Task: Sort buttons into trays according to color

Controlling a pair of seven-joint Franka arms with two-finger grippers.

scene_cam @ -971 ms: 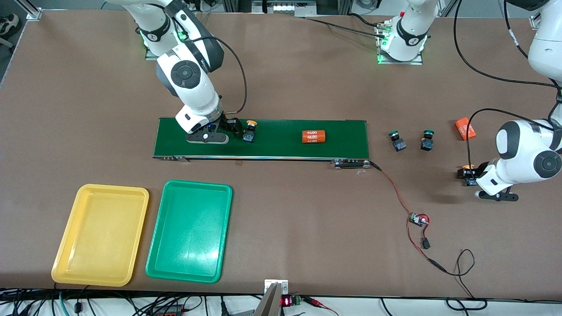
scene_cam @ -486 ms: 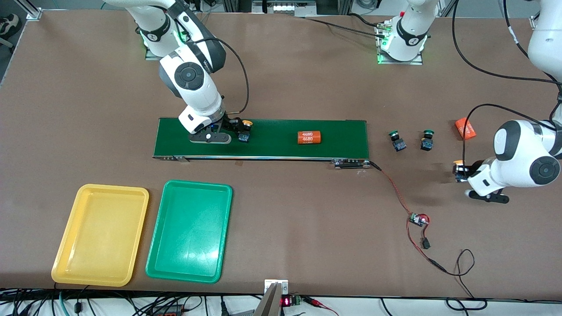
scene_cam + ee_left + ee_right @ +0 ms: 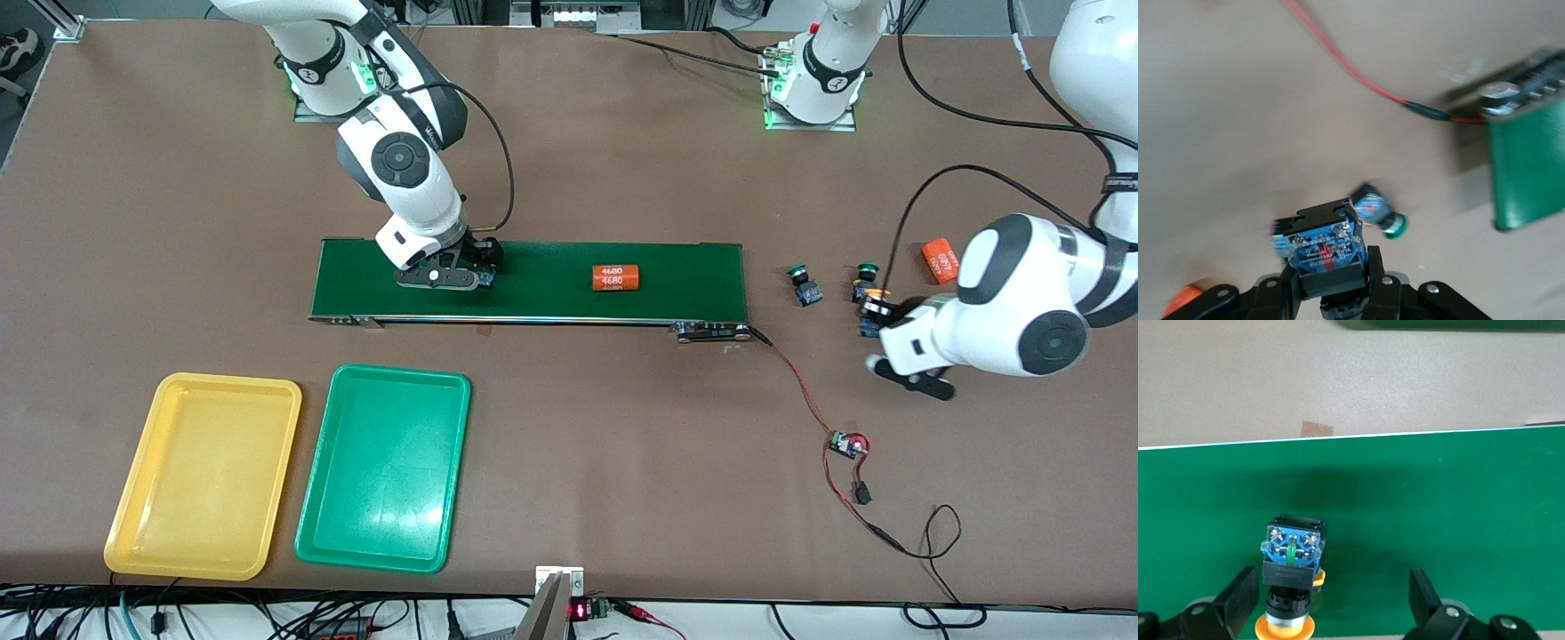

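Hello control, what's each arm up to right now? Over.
Right tool open around a yellow button on the belt. Left tool shut on another button, carried above the table. Both trays empty. Nothing blocking.

The left wrist view is motion-blurred. There the held button's (image 3: 1323,245) cap is hidden between the left hand's (image 3: 1338,300) fingers, and an orange cylinder (image 3: 1179,299) is cut off at the edge.

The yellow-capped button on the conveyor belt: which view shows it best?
The right wrist view: the yellow-capped button lies on the conveyor belt between the open fingers of the right tool, blue base and cap plain. In the front view the tool covers most of it. The left wrist view does not show it.
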